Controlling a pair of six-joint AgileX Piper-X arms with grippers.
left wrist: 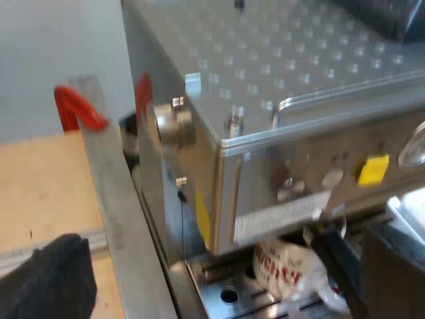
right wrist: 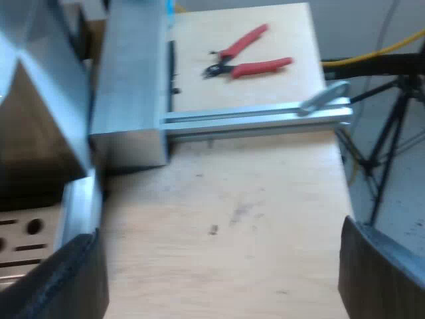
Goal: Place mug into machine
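Under the front panel of the brushed-steel espresso machine (left wrist: 279,66), the white mug (left wrist: 282,269) with red lettering stands upright on the perforated metal drip tray (left wrist: 212,300). A thin dark bar (left wrist: 335,262) slants across the side of the mug; I cannot tell what it is. The machine's flat top is dimpled, and its front panel carries round buttons and a small yellow tag (left wrist: 373,169).

The left end effector (left wrist: 219,279) hangs beside the machine's corner, apart from the mug. Its two black fingers (left wrist: 46,279) are spread wide and there is nothing between them. Next to the machine a grey aluminium beam lies along the pale wooden worktop (left wrist: 40,179), with red curved shapes (left wrist: 80,109) showing behind it.

In the right wrist view, the right end effector (right wrist: 219,279) hovers over bare wooden worktop (right wrist: 252,219). Its black fingers (right wrist: 378,272) are fully apart and grip nothing. The slotted edge of the drip tray (right wrist: 20,246) lies by one finger. Beyond it an aluminium rail (right wrist: 252,119) with a small lever (right wrist: 325,93) crosses the worktop. Red-handled pliers (right wrist: 246,56) lie on the far side of the rail. A black tripod (right wrist: 385,133) and a yellow cable (right wrist: 372,53) stand off the worktop's edge.
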